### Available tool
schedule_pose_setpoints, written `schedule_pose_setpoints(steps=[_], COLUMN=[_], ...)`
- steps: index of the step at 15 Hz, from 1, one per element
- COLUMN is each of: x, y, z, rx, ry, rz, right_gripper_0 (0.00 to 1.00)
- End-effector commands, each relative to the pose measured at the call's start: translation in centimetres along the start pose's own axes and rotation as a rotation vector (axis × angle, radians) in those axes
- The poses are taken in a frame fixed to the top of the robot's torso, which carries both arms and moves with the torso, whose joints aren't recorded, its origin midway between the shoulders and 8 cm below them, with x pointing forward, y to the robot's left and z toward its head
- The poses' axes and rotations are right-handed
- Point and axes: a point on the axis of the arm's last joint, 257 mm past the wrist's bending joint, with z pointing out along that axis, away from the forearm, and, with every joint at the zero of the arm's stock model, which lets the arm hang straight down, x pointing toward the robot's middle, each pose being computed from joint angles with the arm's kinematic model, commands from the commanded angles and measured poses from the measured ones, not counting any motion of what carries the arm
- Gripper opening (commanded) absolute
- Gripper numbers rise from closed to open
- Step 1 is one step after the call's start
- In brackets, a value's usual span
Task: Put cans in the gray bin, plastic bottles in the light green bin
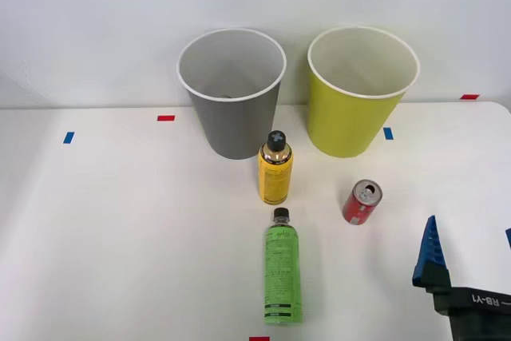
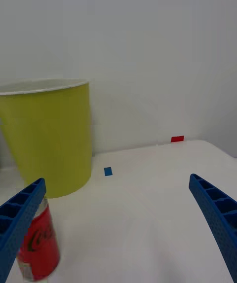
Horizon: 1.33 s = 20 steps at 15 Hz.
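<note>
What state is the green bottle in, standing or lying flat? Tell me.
Lying flat. The green bottle rests on its side on the table, black cap pointing toward the upright yellow bottle, its label printing facing up.

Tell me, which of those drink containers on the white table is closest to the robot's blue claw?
The small red can with the silver pull-tab top. It stands just ahead of the open right gripper, while the yellow bottle and green bottle sit farther left.

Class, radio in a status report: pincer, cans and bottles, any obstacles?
Right pincer open, holding nothing. Red can upright on table, just ahead of it. Yellow bottle and green bottle unsorted. Nothing between pincer and can.
</note>
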Motion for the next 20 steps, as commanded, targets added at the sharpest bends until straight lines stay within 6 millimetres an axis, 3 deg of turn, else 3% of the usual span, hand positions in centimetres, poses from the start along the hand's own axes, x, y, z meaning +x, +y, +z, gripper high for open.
schedule_pose_setpoints(steps=[1, 6, 10, 15, 20], x=[1.8, 4.0, 4.7, 6.9, 9.1], y=[-0.7, -0.4, 0.8, 2.7, 4.2], z=[-0.2, -2.9, -5.2, -8.1, -11.3], rx=[0.002, -0.042, -0.084, -0.118, -0.171], ry=[0.001, -0.02, -0.006, 0.088, 0.204], rz=[0.03, 0.075, -0.082, -0.158, -0.094], right_gripper_0=[1.0, 1.0, 1.0, 1.0, 1.0])
